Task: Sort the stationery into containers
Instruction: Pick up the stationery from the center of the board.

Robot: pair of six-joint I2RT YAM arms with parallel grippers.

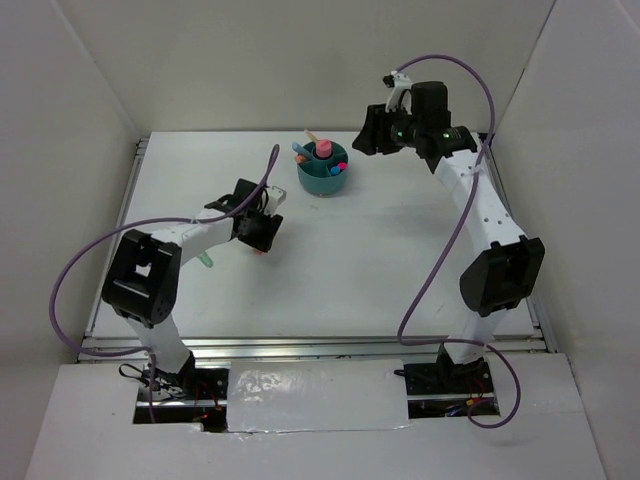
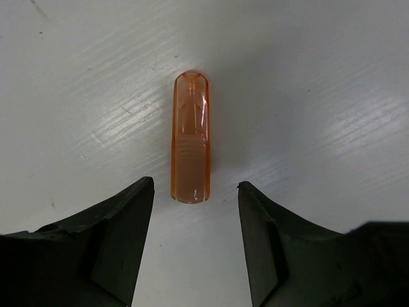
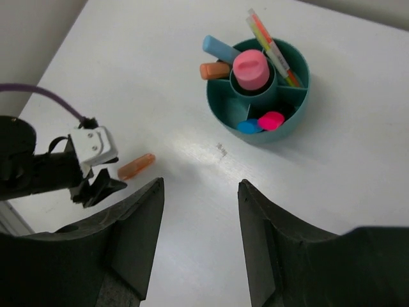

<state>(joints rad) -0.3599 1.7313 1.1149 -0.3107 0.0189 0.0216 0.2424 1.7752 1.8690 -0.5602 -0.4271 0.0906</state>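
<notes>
While left hand (image 2: pixel 195 184) gapes empty, orange stub (image 2: pixel 190 137) lies flat just ahead.

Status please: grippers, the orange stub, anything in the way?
Left gripper open at orange stub, not gripped. Right gripper open, empty. Nothing between stub and teal cup.
</notes>
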